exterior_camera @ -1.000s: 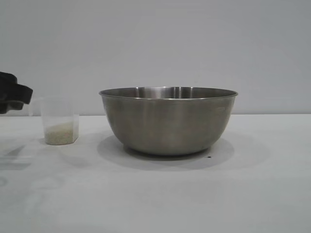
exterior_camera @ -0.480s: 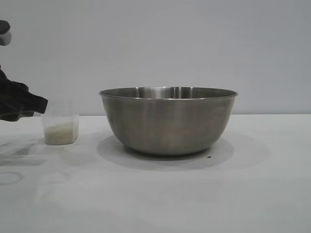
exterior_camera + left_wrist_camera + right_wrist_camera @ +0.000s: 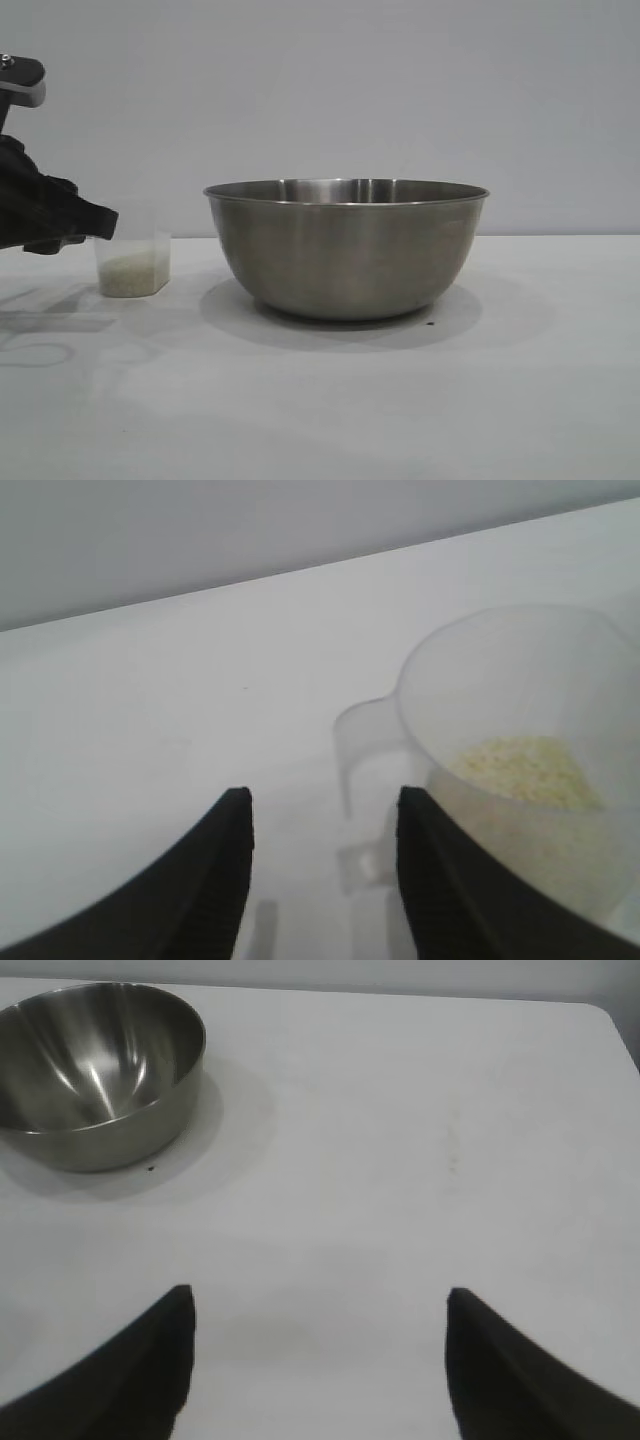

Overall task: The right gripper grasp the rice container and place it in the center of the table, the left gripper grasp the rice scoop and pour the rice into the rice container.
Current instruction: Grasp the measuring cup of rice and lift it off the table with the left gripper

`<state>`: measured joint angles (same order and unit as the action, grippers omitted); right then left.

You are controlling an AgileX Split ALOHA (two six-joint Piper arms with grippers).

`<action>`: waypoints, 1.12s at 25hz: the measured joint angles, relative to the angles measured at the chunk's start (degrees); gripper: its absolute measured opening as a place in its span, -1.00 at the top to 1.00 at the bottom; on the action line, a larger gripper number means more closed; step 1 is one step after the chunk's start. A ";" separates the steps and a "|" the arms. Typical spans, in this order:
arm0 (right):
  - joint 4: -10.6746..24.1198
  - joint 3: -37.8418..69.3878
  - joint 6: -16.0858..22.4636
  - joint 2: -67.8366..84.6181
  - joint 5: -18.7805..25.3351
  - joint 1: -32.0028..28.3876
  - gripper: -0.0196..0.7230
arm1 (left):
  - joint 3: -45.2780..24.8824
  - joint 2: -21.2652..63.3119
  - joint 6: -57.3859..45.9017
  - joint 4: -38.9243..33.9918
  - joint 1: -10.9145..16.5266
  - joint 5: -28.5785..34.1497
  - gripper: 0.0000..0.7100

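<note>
The left end effector (image 3: 322,880), open, is at the rice scoop (image 3: 132,262) w/ rice (image 3: 522,770). The loop handle (image 3: 365,742) should be centred betw. the fingers before closing. The right end effector (image 3: 318,1360) hangs open, idle.

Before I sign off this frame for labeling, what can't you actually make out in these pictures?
- Exterior view: the left claw is cut by the picture's edge; whether it touches the rice scoop is unclear.
- Exterior view: the steel wall hides the inside of the rice container; the right claw is out of frame.
- Left wrist view: the scoop's far side runs off frame.
- Right wrist view: the right claw shows only its fingertips.
</note>
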<state>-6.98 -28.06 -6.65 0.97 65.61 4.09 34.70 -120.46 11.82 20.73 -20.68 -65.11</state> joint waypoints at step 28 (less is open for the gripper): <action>0.00 0.00 0.00 0.00 0.00 0.00 -0.27 | 7.42 -3.41 0.12 -13.35 4.48 0.00 1.00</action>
<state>-6.98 -28.06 -6.65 0.97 65.61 4.09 42.12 -123.88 11.94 7.38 -16.19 -65.11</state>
